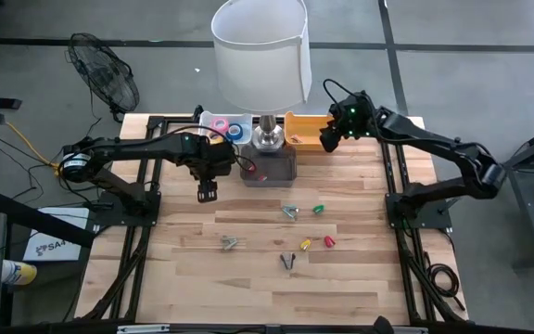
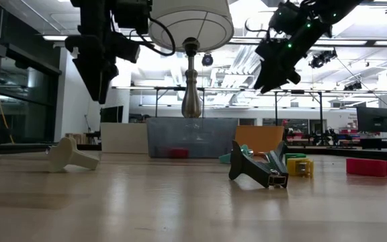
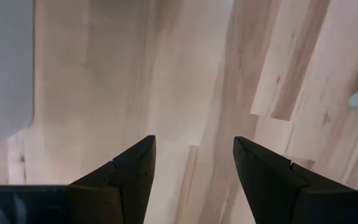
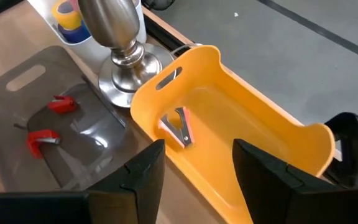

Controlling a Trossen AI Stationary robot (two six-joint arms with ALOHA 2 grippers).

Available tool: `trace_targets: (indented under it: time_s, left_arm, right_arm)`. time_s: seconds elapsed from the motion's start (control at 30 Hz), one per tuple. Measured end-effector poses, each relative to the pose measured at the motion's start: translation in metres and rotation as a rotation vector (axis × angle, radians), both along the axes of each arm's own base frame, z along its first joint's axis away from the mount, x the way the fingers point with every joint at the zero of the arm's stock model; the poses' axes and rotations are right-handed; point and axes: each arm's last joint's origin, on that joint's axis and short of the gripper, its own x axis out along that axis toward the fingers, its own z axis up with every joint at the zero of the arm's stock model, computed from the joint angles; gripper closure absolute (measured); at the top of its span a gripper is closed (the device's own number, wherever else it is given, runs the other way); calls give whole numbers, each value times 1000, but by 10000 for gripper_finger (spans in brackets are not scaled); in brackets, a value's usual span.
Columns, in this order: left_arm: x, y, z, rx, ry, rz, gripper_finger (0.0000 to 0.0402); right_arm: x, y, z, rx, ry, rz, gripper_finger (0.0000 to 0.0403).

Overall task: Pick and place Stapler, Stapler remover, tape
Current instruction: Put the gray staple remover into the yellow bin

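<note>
My left gripper (image 1: 207, 191) is open and empty, above bare wood left of the grey tray (image 1: 269, 173); it also shows in the low view (image 2: 101, 81). My right gripper (image 1: 326, 141) is open and empty above the yellow bin (image 4: 253, 155), in which a pink-and-silver staple remover (image 4: 179, 128) lies. Two small red things (image 4: 50, 124) lie in the grey tray. Yellow, pink and blue tape rolls (image 1: 226, 128) sit in a white holder at the far edge. Three more staple removers (image 1: 290, 212) (image 1: 230, 243) (image 1: 287, 261) lie on the table.
A lamp (image 1: 265, 56) with a white shade stands at the far middle, its metal base (image 4: 120, 43) between the tape holder and the yellow bin. Small green (image 1: 319, 209), yellow (image 1: 306, 244) and red (image 1: 328, 241) blocks lie mid-table.
</note>
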Motion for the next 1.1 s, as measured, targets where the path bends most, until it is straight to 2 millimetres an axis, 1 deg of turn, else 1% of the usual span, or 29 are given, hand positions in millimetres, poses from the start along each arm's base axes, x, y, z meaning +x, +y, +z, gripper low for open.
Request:
trace_targets:
  time_s: [0.17,0.37,0.47,0.6,0.73,0.87,0.97,1.1]
  left_arm:
    - [1,-8,0,0,3,-15,189]
    - [3,-29,-1,-10,19,-55,189]
    - [2,-42,-8,-18,38,-60,189]
    - [-1,-59,-22,-49,54,-32,189]
    - [1,-74,-32,-114,9,-10,189]
    - [7,-85,-32,-165,-62,10,184]
    - [11,-91,-33,-188,-91,47,165]
    - [18,-97,-33,-255,-134,81,112]
  right_arm:
    - [-5,4,4,-5,14,11,224]
    - [-12,10,8,-10,35,29,224]
    - [-15,12,10,-9,39,31,224]
    - [-20,17,16,-29,40,46,224]
    - [-26,22,23,-48,24,48,224]
    - [-31,26,28,-71,19,60,224]
    - [-33,28,30,-74,21,64,224]
    - [-35,30,31,-62,18,79,224]
